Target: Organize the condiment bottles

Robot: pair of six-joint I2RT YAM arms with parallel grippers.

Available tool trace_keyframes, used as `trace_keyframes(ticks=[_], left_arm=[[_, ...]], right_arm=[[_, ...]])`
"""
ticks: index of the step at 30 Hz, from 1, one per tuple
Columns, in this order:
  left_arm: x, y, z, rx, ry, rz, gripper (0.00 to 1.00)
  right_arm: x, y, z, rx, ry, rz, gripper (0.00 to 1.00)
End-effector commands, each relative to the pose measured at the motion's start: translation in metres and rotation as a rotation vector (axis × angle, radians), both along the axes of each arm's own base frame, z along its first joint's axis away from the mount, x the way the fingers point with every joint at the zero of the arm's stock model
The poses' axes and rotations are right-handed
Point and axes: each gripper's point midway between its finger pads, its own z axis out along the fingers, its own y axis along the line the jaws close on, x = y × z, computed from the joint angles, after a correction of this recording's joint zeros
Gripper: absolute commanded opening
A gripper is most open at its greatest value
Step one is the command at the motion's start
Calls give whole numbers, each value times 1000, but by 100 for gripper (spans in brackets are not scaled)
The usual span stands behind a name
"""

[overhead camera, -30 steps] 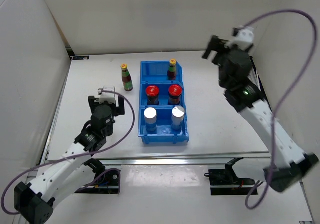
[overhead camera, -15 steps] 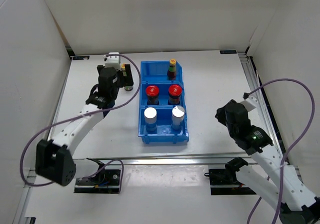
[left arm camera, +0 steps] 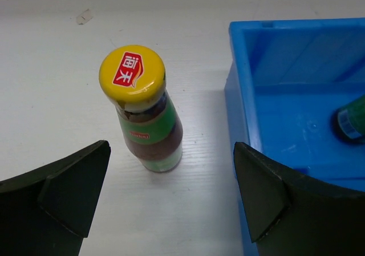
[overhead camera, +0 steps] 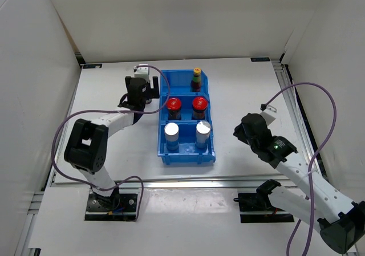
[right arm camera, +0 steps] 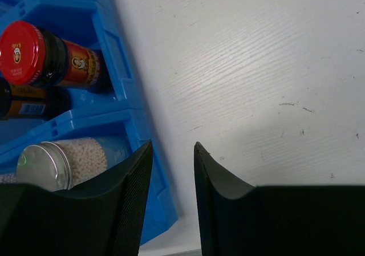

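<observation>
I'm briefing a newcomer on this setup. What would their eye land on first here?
The blue bin mid-table stands out, with one yellow-capped bottle in its far compartment, two red-lidded jars in the middle and two silver-topped bottles nearest. Just left of it, the left gripper hangs open over the second yellow-capped bottle, which stands upright on the table untouched.

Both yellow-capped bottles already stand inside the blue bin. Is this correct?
No. Only one yellow-capped bottle stands inside the blue bin; the other bottle stands on the table beside it, as the left wrist view shows.
</observation>
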Motion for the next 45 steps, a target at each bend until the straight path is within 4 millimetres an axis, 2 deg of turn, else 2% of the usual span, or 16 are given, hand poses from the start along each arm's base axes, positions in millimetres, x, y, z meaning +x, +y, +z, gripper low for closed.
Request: trace_keyframes(ticks=[1,3,6,9,10,11,13,16,18,22,24,26,27,34,41,45], left_arm=[[22,13,38,-10,-141,75,100],[29,13,26,2,-121,91,100],[43,24,28,14,-129,130,100],[53,32,26,11,-129,138,82],[55,33,21,-15,-121,140,62],[57,33,26,-28,-131,142,56],[60,36,26,-37,-131,154,49],[63,39,24,-39,-129,154,49],[63,40,24,-27,-129,151,38],[61,39,62,-42,-166,142,11],[60,39,96,-60,-218,143,11],[57,40,115,-65,-234,143,11],[57,41,140,-81,-268,171,11],[37,28,219,-115,-393,170,11],[35,-25,260,-123,-465,88,11],[39,-61,256,-134,-457,16,11]], right_arm=[[10,3,24,40,-76,-23,40],[8,2,22,40,-76,-23,41],[10,3,21,40,-74,-23,42],[12,4,23,39,-74,-23,42],[12,5,21,34,-67,-23,42],[12,5,21,34,-67,-23,42],[12,5,21,34,-67,-23,42],[12,5,21,34,-67,-23,42],[12,5,21,34,-67,-23,42],[12,5,21,34,-67,-23,42],[12,5,21,34,-67,-23,42],[12,5,21,34,-67,-23,42],[12,5,21,34,-67,-23,42],[7,1,24,60,-90,-29,42],[5,-2,19,59,-87,-41,42],[5,-2,19,59,-87,-41,42]])
